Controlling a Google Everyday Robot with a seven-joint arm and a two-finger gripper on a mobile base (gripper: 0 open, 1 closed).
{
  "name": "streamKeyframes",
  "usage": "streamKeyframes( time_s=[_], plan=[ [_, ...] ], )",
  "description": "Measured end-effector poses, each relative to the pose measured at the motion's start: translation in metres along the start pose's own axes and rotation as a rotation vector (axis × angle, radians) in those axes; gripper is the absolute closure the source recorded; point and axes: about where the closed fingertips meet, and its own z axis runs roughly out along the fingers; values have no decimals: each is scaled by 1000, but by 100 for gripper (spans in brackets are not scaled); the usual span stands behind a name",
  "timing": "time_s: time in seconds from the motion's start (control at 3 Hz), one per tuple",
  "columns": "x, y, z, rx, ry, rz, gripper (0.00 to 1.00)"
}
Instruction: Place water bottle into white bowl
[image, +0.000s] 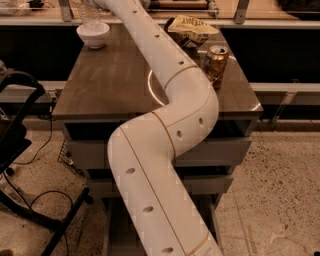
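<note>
White arm (165, 150) runs from the near bottom edge, bends over the worktop's near right part and goes up to the far left, leaving at the top edge. The hand is past that edge, out of view; cannot tell if it is apart, together or clamped.

Worktop (110, 85): dark brown, slightly shiny, rectangular, with grey drawer fronts below. A thin white ring (151, 90) shows on it, partly hidden by the arm.

Floor (280, 190): pale speckled stone. Black stand (20, 130) at left, with black cables (30, 195) on the floor by it. A light ledge (280, 22) with metal posts runs along the far side.

Snack bag (192, 25): yellow and dark, far right of the worktop.

Can (216, 62): gold-brown, upright, right side, near the bag and just beside the arm.

Bowl (93, 34): small, round, plain white, far left corner of the worktop.

Bottle (89, 12): clear, ribbed, upright, right over the bowl. Only its lower part shows; the top is cut off by the edge. Its base sits at the bowl's rim; cannot tell if they touch.
</note>
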Motion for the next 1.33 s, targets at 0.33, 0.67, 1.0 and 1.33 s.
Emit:
streamKeyframes(
  time_s=[0.33, 0.67, 1.0, 1.33],
  plan=[
    [11, -5, 12, 21, -38, 15, 100],
    [11, -12, 15, 37, -87, 8, 100],
    [26, -23, 16, 64, -68, -24, 100],
    [26, -23, 17, 64, -66, -25, 100]
  ],
)
